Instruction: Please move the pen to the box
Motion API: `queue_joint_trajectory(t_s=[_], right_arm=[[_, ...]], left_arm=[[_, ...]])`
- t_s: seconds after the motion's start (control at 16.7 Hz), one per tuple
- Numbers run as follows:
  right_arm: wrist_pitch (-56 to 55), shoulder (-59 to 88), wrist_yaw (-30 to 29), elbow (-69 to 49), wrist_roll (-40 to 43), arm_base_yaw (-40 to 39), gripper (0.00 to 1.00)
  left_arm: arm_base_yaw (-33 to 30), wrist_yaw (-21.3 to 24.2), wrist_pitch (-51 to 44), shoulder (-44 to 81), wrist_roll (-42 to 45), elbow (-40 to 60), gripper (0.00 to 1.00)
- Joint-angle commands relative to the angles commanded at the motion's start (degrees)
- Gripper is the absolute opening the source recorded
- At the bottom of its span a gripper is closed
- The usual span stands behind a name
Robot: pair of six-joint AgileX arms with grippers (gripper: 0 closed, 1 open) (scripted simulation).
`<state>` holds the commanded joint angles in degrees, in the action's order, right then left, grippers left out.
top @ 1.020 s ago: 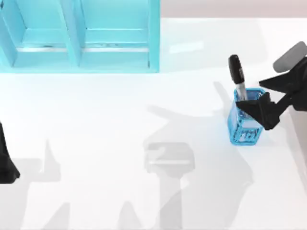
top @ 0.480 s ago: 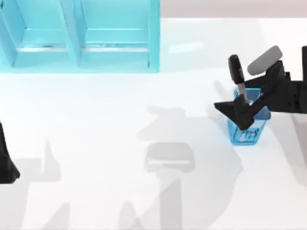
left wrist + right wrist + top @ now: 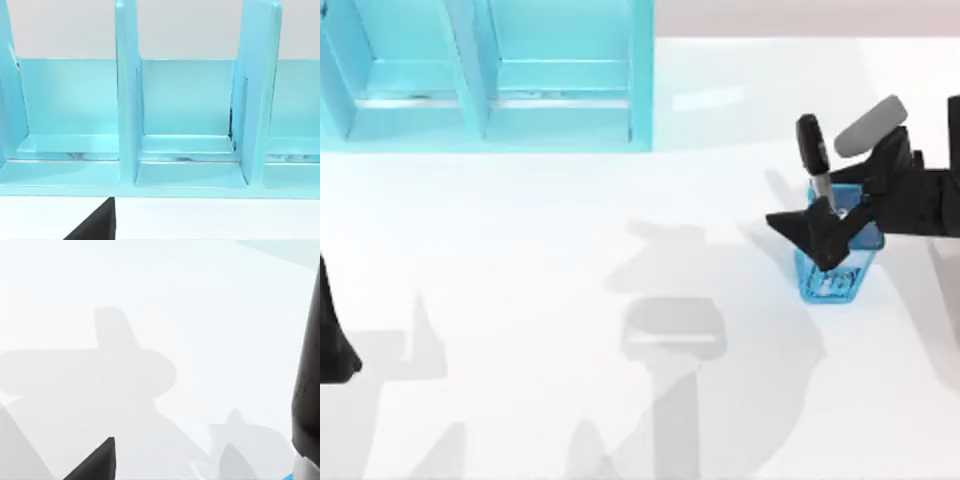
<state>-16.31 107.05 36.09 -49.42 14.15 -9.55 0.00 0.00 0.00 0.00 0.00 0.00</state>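
Note:
The pen stands tilted in a small blue mesh cup at the table's right, black cap up and white-grey barrel going down into the cup. My right gripper is open at the cup's top; one finger lies on each side of the barrel, and I cannot tell if either touches it. In the right wrist view the pen is at the picture's edge. The box is a light-blue open rack with compartments at the back left, also seen as the box in the left wrist view. My left gripper is parked open at the left edge.
White tabletop spreads between the cup and the box, crossed by the arms' grey shadows. The box has upright dividers between its compartments.
Within the last second my right gripper swung left from beside the cup to straddle the pen's barrel. In the last half second it has barely moved. The left arm is still.

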Motion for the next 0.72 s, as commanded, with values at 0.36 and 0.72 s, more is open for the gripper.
queue_joint_trajectory(t_s=[0.36,0.72], right_arm=[[0.0,0.0,0.0,0.0,0.0,0.0,0.00],[0.0,0.0,0.0,0.0,0.0,0.0,0.00]], left_arm=[[0.0,0.0,0.0,0.0,0.0,0.0,1.00],[0.0,0.0,0.0,0.0,0.0,0.0,1.00]])
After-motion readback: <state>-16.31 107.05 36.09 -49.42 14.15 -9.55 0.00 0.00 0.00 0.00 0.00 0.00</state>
